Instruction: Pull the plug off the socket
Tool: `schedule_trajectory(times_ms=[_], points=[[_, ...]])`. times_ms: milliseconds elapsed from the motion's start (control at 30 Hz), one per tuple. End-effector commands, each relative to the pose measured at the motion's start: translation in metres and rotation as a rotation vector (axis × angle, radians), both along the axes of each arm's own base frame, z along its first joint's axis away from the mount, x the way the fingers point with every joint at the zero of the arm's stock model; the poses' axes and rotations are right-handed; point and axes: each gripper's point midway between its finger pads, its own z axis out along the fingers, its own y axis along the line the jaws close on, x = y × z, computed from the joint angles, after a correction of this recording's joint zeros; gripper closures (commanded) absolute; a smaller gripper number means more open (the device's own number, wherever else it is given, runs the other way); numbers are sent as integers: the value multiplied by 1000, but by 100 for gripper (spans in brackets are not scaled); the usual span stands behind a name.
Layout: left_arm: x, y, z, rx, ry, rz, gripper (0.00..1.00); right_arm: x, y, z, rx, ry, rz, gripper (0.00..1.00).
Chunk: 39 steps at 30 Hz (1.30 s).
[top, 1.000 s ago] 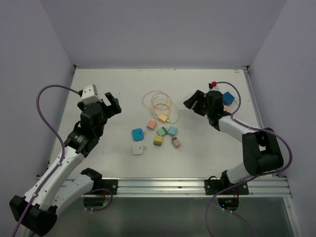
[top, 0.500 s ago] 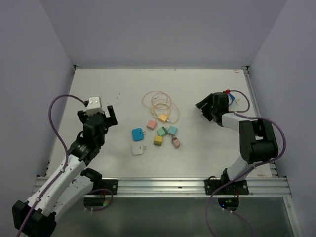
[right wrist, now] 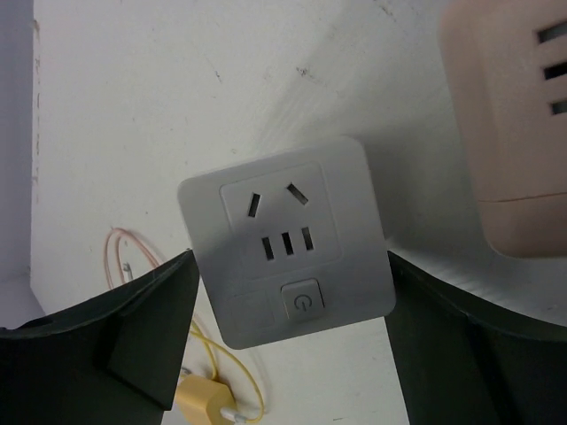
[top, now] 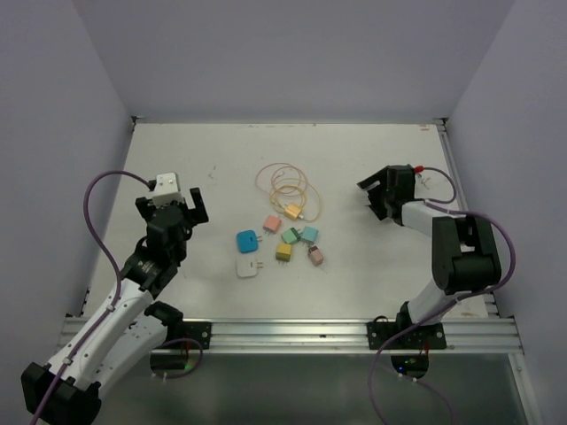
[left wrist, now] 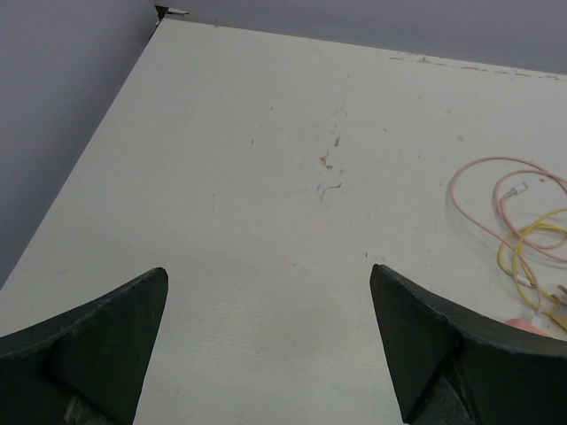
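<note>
In the right wrist view a white socket with a power button sits tilted between my fingers, its slots bare. My right gripper is open, one finger on each side of it; I cannot tell whether they touch it. A pink socket lies just beyond. In the top view the right gripper sits at the right and hides both sockets. Several small coloured plugs lie at the table's middle. My left gripper is open and empty over bare table at the left, as the left wrist view shows.
A coil of pink and yellow cables lies behind the plugs, joined to a yellow plug, which also shows in the right wrist view. A blue plug and a white plug lie nearest the left arm. Walls close in the table's left, back and right.
The left arm has drawn back toward the near left. The right gripper has swung to the right; a blue block seen beside it a second ago no longer shows.
</note>
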Motion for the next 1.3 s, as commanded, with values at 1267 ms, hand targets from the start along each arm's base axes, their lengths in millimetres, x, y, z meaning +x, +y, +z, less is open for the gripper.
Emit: schedule_trajectory(times_ms=[1267], points=[[-72,25,105,-243,-224,7,0,-216,-86,284,-710,-413,88,1]])
